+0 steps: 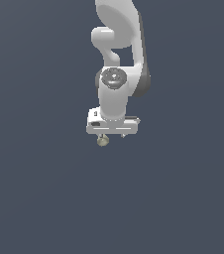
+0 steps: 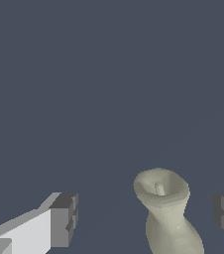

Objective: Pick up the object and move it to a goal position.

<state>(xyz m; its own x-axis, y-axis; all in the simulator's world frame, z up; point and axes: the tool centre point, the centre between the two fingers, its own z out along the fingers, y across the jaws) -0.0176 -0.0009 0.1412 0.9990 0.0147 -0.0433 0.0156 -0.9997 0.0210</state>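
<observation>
In the wrist view we see our gripper (image 2: 146,218) with jaws spread wide; the object (image 2: 166,208) stands between the fingers (image 2: 63,219), touching neither, nearer the far one, flared cup facing the camera.

Matt, pale khaki object (image 2: 168,213), smooth like unglazed clay; gripper (image 2: 146,218) with smooth white plastic-looking shell and dull dark grey pads (image 2: 64,221); arm (image 1: 116,64) softly glossy white
</observation>
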